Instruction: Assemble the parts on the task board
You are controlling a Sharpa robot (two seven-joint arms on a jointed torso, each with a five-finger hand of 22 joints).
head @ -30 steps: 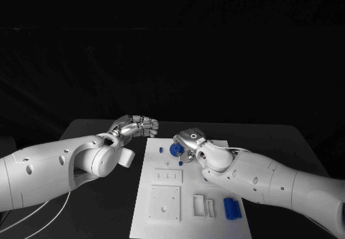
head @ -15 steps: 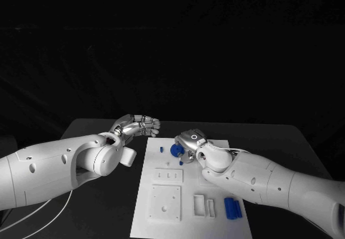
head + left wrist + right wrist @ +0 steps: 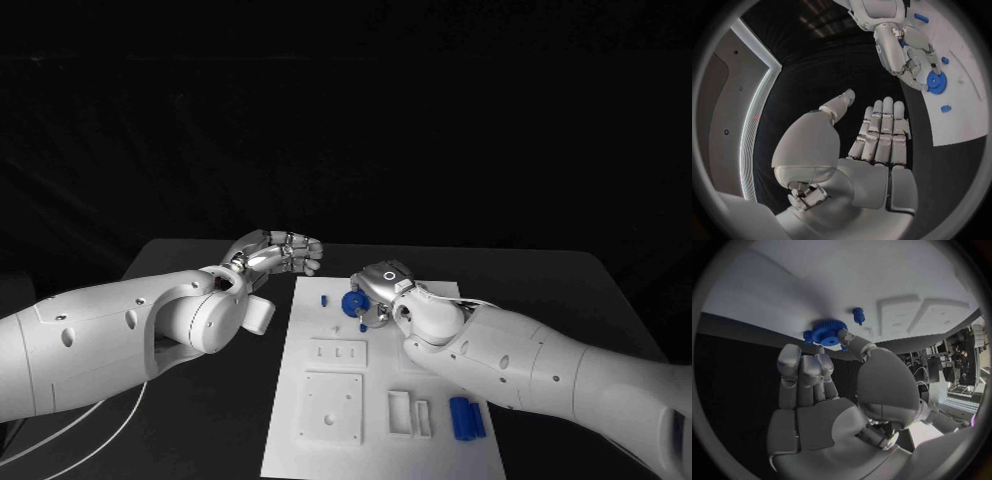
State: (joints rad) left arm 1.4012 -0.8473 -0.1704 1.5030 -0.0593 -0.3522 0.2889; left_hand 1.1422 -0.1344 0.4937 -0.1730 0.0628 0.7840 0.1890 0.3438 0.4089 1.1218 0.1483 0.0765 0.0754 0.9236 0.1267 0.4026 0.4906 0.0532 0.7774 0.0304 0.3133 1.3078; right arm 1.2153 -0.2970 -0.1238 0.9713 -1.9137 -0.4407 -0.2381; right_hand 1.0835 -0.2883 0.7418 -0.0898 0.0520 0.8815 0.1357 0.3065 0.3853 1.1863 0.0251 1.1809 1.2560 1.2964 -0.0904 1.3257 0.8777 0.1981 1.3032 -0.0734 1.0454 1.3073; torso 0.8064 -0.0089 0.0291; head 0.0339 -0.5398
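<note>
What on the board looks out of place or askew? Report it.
Nothing looks damaged or spilled. The task board lies flat on the table. The right hand touches the blue gear at the board's far end; small blue parts lie loose near its front right corner, not yet assembled. The left hand hovers beside the board, holding nothing.

A black backdrop (image 3: 346, 120) hung behind the dark surface (image 3: 562, 275). Off to one side, a pale lit strip (image 3: 754, 115) ran along a grey wall panel (image 3: 720, 105).
</note>
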